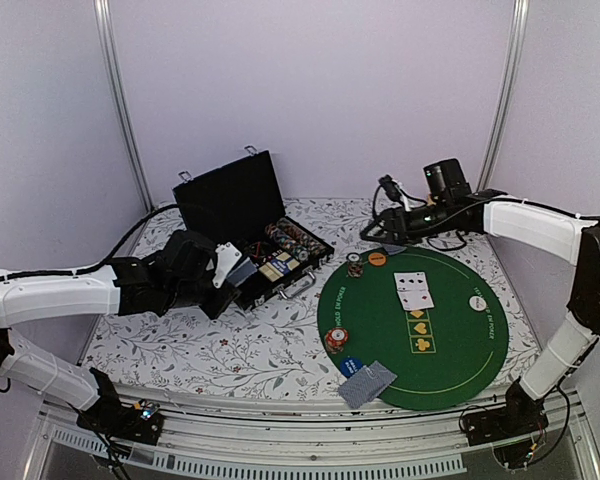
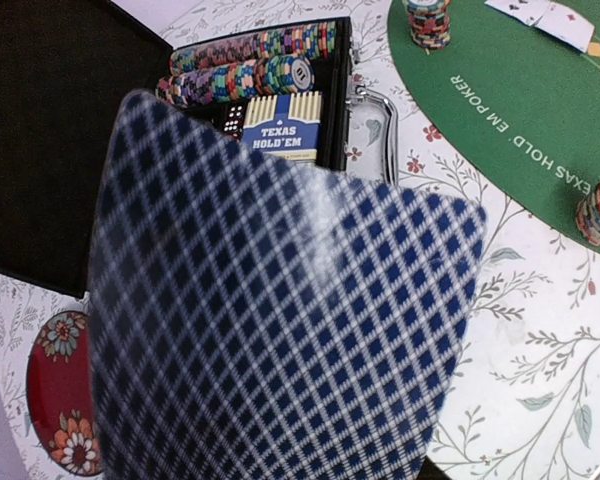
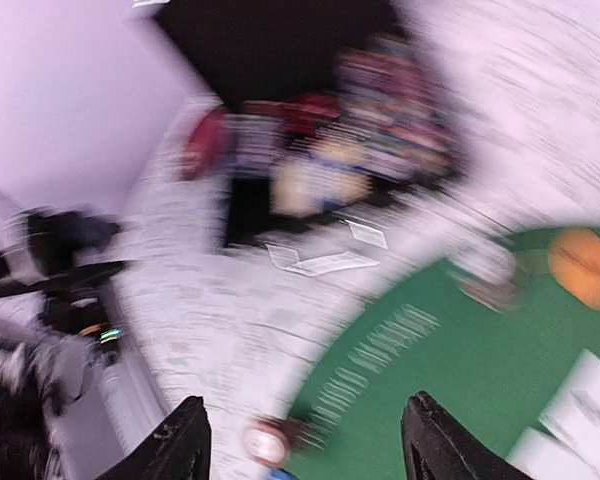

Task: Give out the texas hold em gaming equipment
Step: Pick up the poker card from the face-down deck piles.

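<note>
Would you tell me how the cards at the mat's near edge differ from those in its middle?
The near-edge cards lie face down, chequered backs up; the middle cards lie face up, white. The near-edge cards overhang the green mat; the middle cards sit wholly on it. Both lie flat.

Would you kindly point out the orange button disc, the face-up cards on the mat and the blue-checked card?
orange button disc (image 1: 377, 259): top external view, centre of its top face.
face-up cards (image 1: 413, 290): top external view, middle of the white faces.
blue-checked card (image 2: 280, 330): left wrist view, middle of its patterned back.
</note>
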